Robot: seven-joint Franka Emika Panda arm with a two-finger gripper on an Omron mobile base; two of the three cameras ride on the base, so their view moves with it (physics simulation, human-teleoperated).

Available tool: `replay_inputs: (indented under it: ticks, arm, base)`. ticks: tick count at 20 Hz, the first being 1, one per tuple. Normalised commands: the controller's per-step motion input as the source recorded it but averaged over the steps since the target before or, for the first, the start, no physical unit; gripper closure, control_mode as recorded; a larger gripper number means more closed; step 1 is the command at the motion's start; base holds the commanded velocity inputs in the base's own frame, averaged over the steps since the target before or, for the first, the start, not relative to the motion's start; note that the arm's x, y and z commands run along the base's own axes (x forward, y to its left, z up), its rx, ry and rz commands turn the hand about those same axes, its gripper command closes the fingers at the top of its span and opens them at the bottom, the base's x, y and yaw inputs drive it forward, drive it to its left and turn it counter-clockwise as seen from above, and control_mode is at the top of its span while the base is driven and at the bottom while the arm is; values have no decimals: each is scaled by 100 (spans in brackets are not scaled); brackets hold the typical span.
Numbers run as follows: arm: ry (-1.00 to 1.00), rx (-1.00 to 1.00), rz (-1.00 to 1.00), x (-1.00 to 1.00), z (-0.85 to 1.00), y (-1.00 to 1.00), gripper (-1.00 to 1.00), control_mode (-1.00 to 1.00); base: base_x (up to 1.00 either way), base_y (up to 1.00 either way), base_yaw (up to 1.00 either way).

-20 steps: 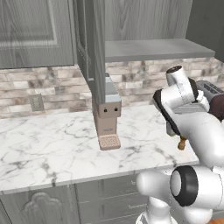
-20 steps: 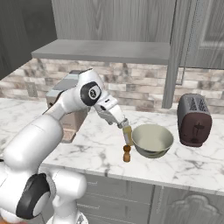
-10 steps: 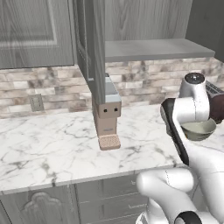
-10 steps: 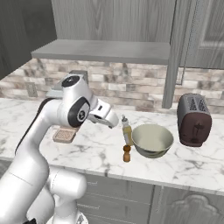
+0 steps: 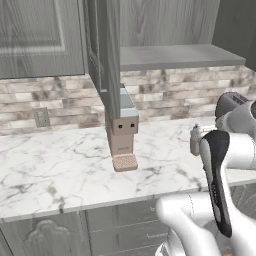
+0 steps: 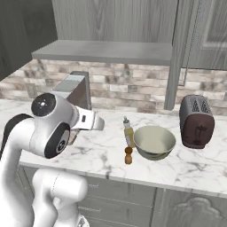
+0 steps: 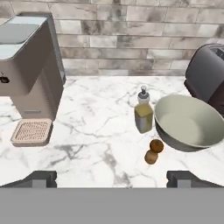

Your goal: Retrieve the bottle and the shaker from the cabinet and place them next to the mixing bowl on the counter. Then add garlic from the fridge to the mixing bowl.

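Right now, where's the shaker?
On the counter, the shaker stands just in front of the bottle, left of the mixing bowl.

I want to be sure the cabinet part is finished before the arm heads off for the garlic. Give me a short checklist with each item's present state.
1. Bottle stands on the counter beside the mixing bowl: ok.
2. Shaker out of the cabinet and next to the bowl: ok, standing upright.
3. Claw open and holding nothing: ok.
4. Mixing bowl free of contents, ready for the garlic: ok.
5. Claw drawn back clear of bottle and shaker: ok.
6. Fridge door open: cannot tell.
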Motion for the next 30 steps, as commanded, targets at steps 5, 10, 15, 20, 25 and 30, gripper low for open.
replay_inputs:
  ticks: [5, 10, 15, 20, 25, 30]
  arm:
    - [-24, 0, 10, -71, 97, 15, -100, -100]
    - [-11, 1, 1, -39, 83, 0, -100, -100]
    - [-6, 4, -1, -33, 11, 0, -100, -100]
    - [0, 0, 0, 0, 0, 0, -100, -100]
    - [0, 0, 0, -2, 0, 0, -100, 100]
    - [0, 0, 0, 0, 0, 0, -100, 100]
  base:
    - [0, 0, 0]
    - [0, 0, 0]
    - [0, 0, 0]
    - [0, 0, 0]
    - [-32, 4, 0]
    - [-100, 36, 0]
